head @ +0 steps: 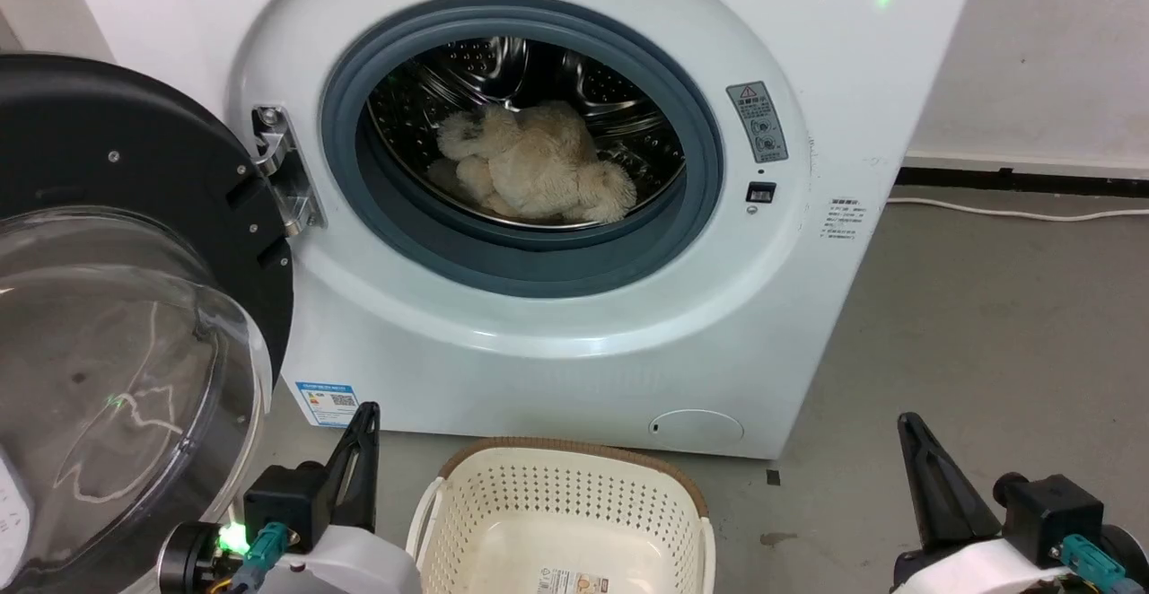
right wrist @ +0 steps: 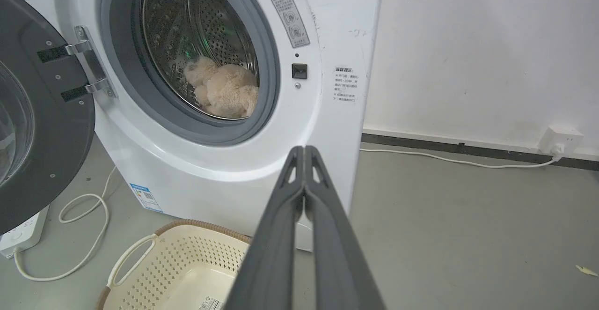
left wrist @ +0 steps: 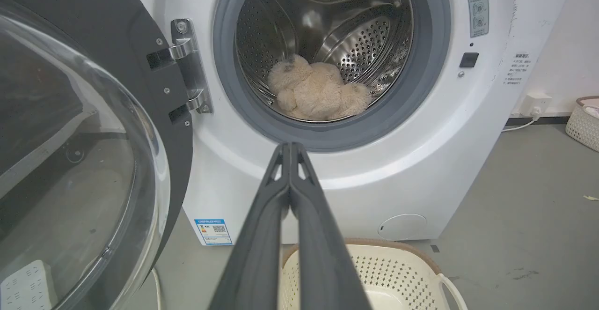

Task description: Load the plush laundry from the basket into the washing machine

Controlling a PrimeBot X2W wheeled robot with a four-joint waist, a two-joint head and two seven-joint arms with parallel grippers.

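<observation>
The cream-beige plush laundry [head: 537, 172] lies inside the steel drum of the white washing machine [head: 539, 343], also seen in the left wrist view as plush laundry [left wrist: 317, 91] and in the right wrist view as plush laundry [right wrist: 224, 90]. The door [head: 117, 307] hangs open at the left. The cream basket [head: 561, 522] stands on the floor before the machine with no toy in it. My left gripper [left wrist: 290, 147] is shut with nothing between its fingers, low at the left of the basket. My right gripper [right wrist: 304, 150] is likewise shut, low at the right.
Grey floor stretches to the right of the machine. A white cable [right wrist: 449, 159] runs along the wall to a socket [right wrist: 559, 140]. Another cable [right wrist: 79, 235] and a power strip [right wrist: 21, 235] lie under the open door. A second basket [left wrist: 584, 121] sits far right.
</observation>
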